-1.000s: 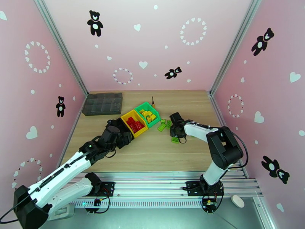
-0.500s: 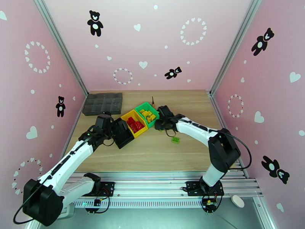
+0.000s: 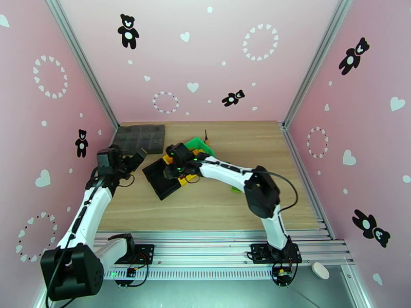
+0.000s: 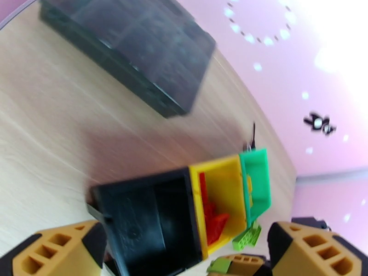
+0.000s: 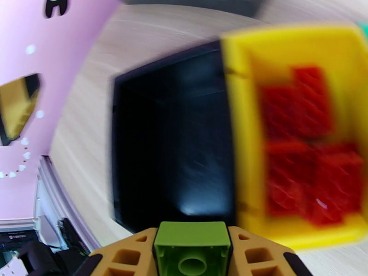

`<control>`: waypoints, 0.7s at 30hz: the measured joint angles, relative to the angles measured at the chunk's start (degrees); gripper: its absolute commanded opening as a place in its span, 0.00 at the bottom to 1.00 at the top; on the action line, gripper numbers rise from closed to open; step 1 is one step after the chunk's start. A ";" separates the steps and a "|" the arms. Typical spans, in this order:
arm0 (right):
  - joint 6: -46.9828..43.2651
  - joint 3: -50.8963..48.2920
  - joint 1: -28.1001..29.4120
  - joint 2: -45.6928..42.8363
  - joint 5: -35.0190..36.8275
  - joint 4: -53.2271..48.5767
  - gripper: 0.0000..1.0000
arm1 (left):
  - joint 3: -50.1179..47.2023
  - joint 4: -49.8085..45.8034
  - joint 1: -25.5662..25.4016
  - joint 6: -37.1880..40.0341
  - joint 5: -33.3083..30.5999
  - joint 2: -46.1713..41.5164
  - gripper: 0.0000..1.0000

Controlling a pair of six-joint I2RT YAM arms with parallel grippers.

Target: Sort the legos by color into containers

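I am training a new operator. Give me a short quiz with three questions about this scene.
1. True or false: the red legos lie in the yellow bin.
2. What do the right fingers hold? A: a green lego. B: a red lego. C: nothing.
3. Fill in: the left fingers stand ___ (open or shut).
Key: 1 true; 2 A; 3 open.

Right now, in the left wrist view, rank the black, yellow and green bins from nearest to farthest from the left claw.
1. Black bin, right in front of the left claw.
2. Yellow bin, middle of the row.
3. Green bin, far end.
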 measured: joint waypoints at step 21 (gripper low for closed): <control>-1.27 8.09 0.22 5.05 0.22 -3.89 0.57 | -5.49 2.89 2.03 -3.28 6.91 -3.48 0.98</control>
